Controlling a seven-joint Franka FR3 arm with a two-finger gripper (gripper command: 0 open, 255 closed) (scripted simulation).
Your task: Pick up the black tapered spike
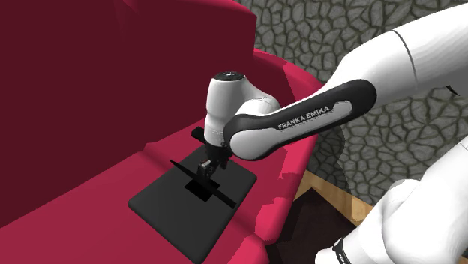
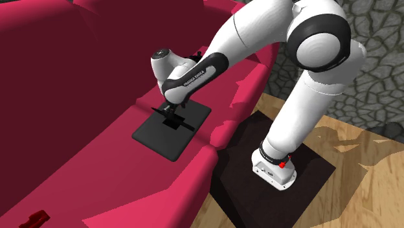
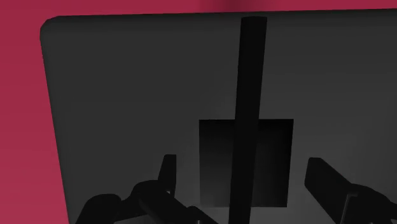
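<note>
A long black tapered spike point(image 3: 249, 76) lies flat across a dark grey slab point(image 3: 127, 95) on a crimson sofa seat, crossing a black square patch point(image 3: 216, 159). My gripper point(image 3: 245, 184) hovers just above the spike, open. One finger stands on either side of the spike and neither touches it. In the shoulder view the gripper point(image 1: 204, 169) points down over the middle of the spike point(image 1: 225, 196) on the slab point(image 1: 172, 214). The second exterior view shows the same gripper point(image 2: 171, 111), spike point(image 2: 186, 125) and slab point(image 2: 158, 139).
The sofa's tall backrest point(image 1: 112, 82) rises behind the slab and a rounded armrest point(image 1: 296, 150) borders it. Past that are a stone wall point(image 1: 315, 37), a wooden floor point(image 2: 362, 188) and the dark stand base point(image 2: 259, 188). A small dark red object point(image 2: 32, 219) lies farther along the seat.
</note>
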